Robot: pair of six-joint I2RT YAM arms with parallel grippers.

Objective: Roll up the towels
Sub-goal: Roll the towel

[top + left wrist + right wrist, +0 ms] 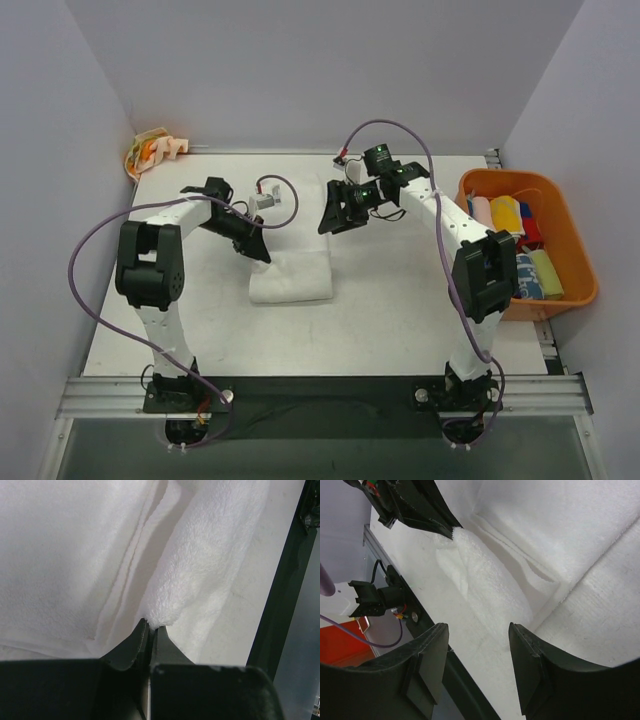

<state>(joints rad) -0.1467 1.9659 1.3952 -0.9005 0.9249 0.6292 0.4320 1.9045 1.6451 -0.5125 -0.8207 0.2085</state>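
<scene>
While the view from overhead takes in the whole white table (200,320), a thick white towel (291,276) lies near its centre, folded into a soft, flat rectangle with a fluffy terry nap. At the towel's 11 o'clock corner, the left gripper (261,254) has its two black fingers pressed together on a pinch of the cloth. The left wrist view shows a small tuft of pile caught between the tips, with several layered edges of the fold running away beside it.

At about 1 o'clock from the towel, the right gripper (330,220) hangs with its curved black fingers roughly halfway apart and nothing between them. Its own camera looks down past them onto the towel's stacked, plush layers.

At 3 o'clock on the table sits an orange plastic bin (565,298), rectangular with rounded corners. It holds small rolled towels (507,215) in pink, yellow, red, blue and pale green, packed side by side like short cylinders.

At 10 o'clock, past the table's far corner against the wall, a cream towel (155,152) with orange blotches lies crumpled.
</scene>
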